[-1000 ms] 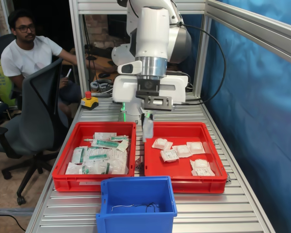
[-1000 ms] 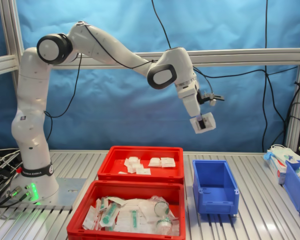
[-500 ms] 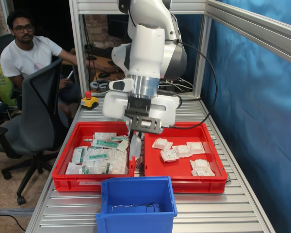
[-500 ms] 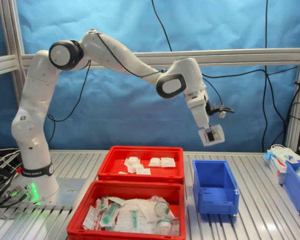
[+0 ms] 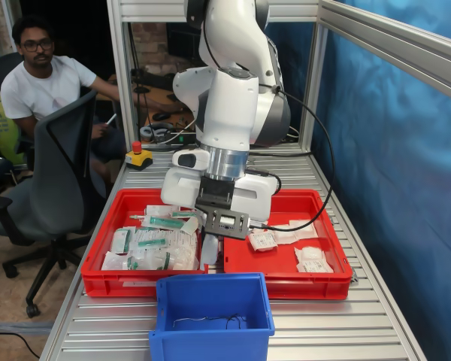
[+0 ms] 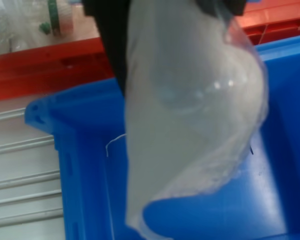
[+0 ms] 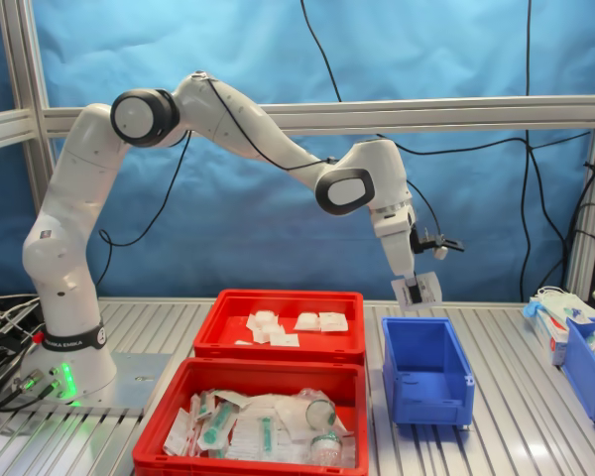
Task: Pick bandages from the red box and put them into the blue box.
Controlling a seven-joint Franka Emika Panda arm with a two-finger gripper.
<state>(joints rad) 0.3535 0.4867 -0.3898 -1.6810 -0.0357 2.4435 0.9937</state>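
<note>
My gripper (image 5: pixel 210 239) is shut on one white bandage packet (image 5: pixel 208 253), which hangs down from the fingers. In the wrist view the bandage (image 6: pixel 190 115) fills the middle, with the blue box (image 6: pixel 80 150) right under it and a dark finger (image 6: pixel 110 35) beside it. In the second exterior view the gripper (image 7: pixel 415 294) hovers just above the blue box (image 7: pixel 426 369). The blue box (image 5: pixel 210 310) holds only a thin thread. The red box (image 5: pixel 286 265) at the first exterior view's right holds several more bandages (image 5: pixel 282 235); it is the farther tray, red box (image 7: pixel 278 342), in the second exterior view.
A twin red tray (image 5: pixel 98 274) of green-printed packets (image 5: pixel 154 241) lies beside the red box. A seated man (image 5: pixel 37 75) and an office chair (image 5: pixel 56 180) are off the table's far left. A red stop button (image 5: pixel 138 155) sits at the back. Another blue bin (image 7: pixel 590 367) stands at the second exterior view's right.
The arm has come down toward the blue box, carrying the bandage packet the whole way.
</note>
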